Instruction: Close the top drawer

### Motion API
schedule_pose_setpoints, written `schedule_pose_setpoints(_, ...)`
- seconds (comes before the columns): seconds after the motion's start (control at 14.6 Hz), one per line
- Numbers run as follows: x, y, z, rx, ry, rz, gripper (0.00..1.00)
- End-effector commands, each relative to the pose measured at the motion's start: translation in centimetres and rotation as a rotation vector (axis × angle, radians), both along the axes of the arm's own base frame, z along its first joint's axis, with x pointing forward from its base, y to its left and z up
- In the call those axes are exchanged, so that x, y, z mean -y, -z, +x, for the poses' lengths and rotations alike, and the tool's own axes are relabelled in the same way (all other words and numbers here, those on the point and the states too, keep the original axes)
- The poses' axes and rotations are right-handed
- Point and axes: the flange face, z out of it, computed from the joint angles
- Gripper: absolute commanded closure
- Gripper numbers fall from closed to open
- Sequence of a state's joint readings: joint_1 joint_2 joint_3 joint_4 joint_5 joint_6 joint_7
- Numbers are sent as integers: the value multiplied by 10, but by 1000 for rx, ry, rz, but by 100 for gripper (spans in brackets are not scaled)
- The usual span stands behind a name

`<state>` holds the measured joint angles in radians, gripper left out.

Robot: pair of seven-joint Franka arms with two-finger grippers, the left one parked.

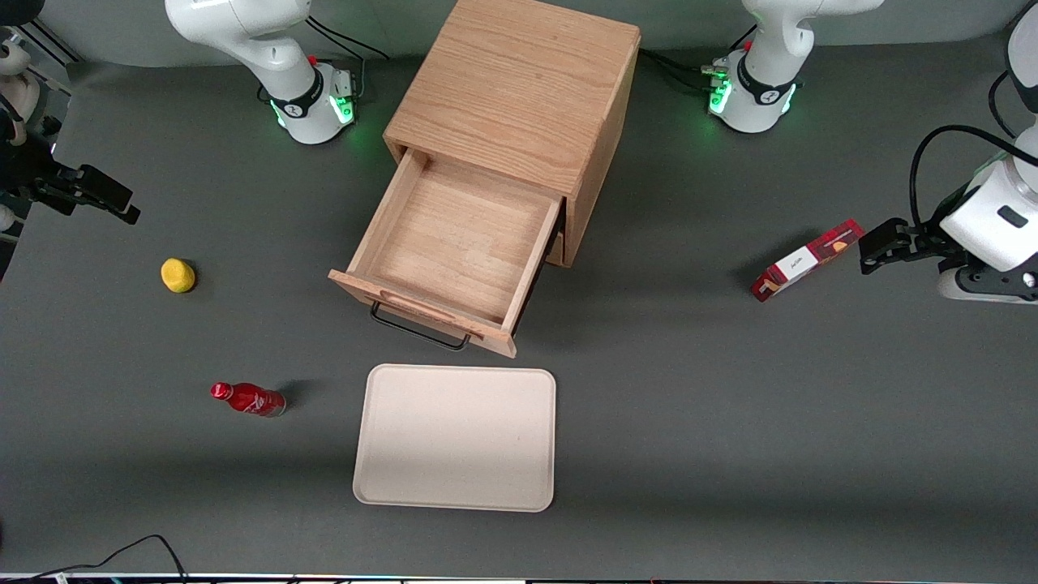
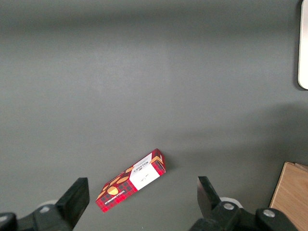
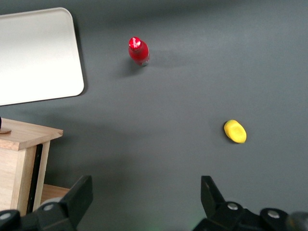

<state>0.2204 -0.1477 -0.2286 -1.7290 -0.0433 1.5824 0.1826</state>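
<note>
1. Gripper hangs at the working arm's end of the table, above bare mat, well apart from the cabinet. Fingers spread wide, nothing between them: released.
2. Nearest thing: lemon, on the mat, nearer the front camera than the gripper. Small, yellow, rounded, matte skin.
3. Bottle stands upright, nearer the camera again. Red, glossy, cylindrical, red cap.
4. Tray in front of the drawer front, just apart from it. Pale beige, flat, rounded corners, low rim, dull finish.
5. Top drawer stands pulled far out of the cabinet. Shallow light-oak tray, visible grain, nothing inside; flat front with a thin black wire handle.
6. Cabinet: boxy, same oak. It sits skewed to the table edges.
7. Task judged not started; the drawer is fully open.
8. Risks, judged:
   - Push off the slide axis, because of the skew: the drawer could bind, or the whole cabinet could slide on the mat.
   - Low approach could catch the wire handle or nudge the tray.
   - Sweep across the mat could roll the lemon or topple the bottle.
</note>
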Motion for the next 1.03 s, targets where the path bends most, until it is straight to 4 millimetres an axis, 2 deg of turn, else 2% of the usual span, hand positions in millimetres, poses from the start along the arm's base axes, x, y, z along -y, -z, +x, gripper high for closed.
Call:
schedule_pose_setpoints(0.0, -5, 0, -2, -27, -32, 1, 0)
schedule_pose_setpoints(0.69, -4, -23, 2, 7, -63, 50, 0)
schedule_pose_setpoints(0.75, -9, -23, 5, 9, -69, 62, 0)
schedule_pose_setpoints(0.82, -20, -20, 19, 9, -89, 67, 0)
schedule_pose_setpoints(0.89, -36, -32, 34, 19, -157, 55, 0)
schedule_pose_setpoints(0.96, -67, -30, 53, -17, -248, 44, 0)
